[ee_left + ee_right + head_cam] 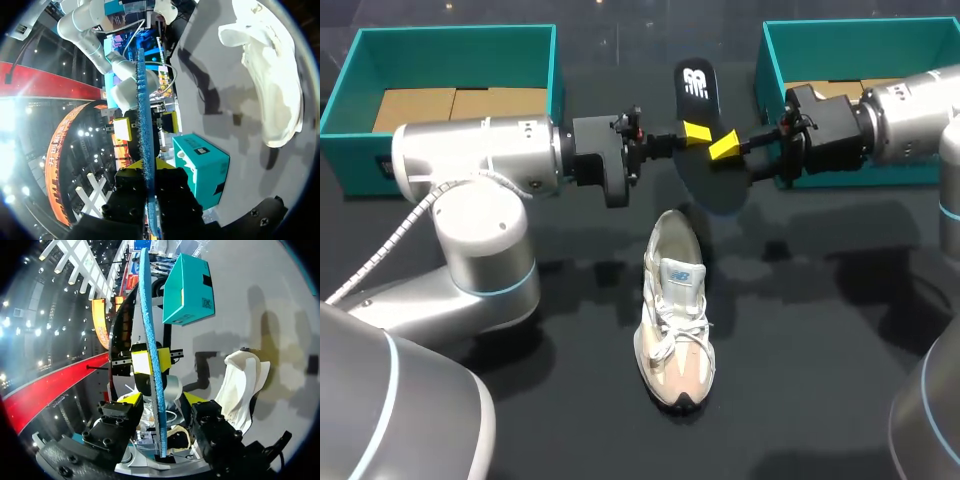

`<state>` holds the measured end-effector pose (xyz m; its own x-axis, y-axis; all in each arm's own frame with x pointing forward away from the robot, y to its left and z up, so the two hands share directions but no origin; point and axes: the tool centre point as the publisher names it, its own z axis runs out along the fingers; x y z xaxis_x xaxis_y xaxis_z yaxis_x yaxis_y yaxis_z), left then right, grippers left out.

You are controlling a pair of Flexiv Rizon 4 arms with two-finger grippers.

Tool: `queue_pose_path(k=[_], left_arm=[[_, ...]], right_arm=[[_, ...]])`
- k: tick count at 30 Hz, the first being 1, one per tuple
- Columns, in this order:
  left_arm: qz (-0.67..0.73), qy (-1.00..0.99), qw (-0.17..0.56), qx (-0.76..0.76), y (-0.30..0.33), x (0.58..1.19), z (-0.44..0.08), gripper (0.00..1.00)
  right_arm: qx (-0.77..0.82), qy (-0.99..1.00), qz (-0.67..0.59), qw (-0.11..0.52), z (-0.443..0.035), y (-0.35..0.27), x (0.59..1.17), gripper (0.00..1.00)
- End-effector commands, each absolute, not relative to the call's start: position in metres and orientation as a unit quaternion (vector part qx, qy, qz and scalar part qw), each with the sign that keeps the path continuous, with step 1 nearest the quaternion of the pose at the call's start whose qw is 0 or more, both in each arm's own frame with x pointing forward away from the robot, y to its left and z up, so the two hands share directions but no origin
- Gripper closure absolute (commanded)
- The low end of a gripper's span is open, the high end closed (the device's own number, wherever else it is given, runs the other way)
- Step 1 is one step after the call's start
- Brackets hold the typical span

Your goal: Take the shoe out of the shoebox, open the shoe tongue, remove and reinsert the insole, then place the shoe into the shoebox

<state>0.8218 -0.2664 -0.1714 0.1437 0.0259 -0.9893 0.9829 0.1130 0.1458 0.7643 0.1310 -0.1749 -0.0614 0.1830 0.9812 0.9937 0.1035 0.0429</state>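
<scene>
Nearest, on the dark bench (820, 330): white shoe (675, 325), sole down, toe toward the near edge, outside both boxes. Beyond its heel, raised off the bench: black insole (698, 90), pinched by the left gripper (694, 133). Right gripper (725, 148) wider, fingers straddling the insole with gaps. Farthest back: teal left box (450, 40) and right box (850, 30).
</scene>
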Motion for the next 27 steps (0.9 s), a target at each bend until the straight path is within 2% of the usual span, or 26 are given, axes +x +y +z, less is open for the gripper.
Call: queue_pose_path(k=[1, 22, 24, 27], left_arm=[[-0.429, 0.493, 0.561, 0.508, -0.2683, 0.8195, -0.1735, 1.00], [-0.426, 0.491, 0.569, 0.504, -0.2696, 0.8173, -0.1737, 1.00], [-0.425, 0.491, 0.569, 0.504, -0.2700, 0.8176, -0.1739, 1.00], [-0.424, 0.492, 0.570, 0.504, -0.2708, 0.8184, -0.1741, 1.00]], right_arm=[[-0.507, -0.580, -0.442, 0.459, -0.1752, 0.1329, 0.7614, 0.52], [-0.505, -0.579, -0.443, 0.462, -0.1779, 0.1358, 0.7629, 0.64], [-0.505, -0.579, -0.442, 0.463, -0.1783, 0.1359, 0.7631, 0.69], [-0.504, -0.579, -0.442, 0.464, -0.1786, 0.1359, 0.7632, 0.89]])
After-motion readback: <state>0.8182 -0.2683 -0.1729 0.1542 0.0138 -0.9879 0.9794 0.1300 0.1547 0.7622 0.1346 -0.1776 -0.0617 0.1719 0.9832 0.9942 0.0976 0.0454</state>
